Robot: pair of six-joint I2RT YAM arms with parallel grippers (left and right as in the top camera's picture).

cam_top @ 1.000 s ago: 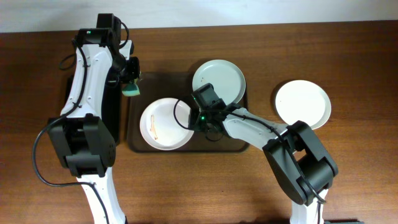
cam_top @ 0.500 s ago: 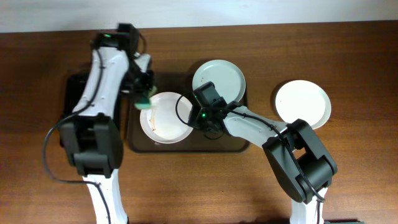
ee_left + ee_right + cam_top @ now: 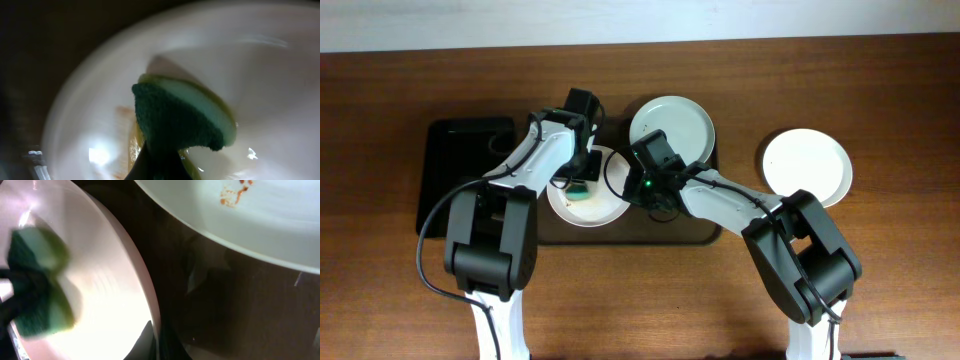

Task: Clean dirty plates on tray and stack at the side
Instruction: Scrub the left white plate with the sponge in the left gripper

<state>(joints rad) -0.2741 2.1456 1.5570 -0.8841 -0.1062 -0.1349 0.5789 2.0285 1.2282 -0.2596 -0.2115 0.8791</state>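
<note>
A white plate (image 3: 582, 208) lies on the left half of the brown tray (image 3: 620, 236). My left gripper (image 3: 578, 180) is shut on a green sponge (image 3: 582, 189) and presses it on this plate; the sponge (image 3: 180, 117) shows close up beside a brownish smear (image 3: 126, 114). My right gripper (image 3: 627, 188) is shut on this plate's right rim (image 3: 150, 315). A second plate (image 3: 672, 125) sits at the tray's far right, with orange smears (image 3: 235, 194). A third plate (image 3: 807, 167) lies on the table to the right.
A narrower black tray (image 3: 455, 150) lies on the table left of the brown tray. The two arms meet over the brown tray's left half. The wooden table (image 3: 880, 90) runs round both trays.
My left arm swung right from beside the black tray and brought the sponge down onto the left plate. That plate shifted slightly up and right. The right arm stayed on its rim.
</note>
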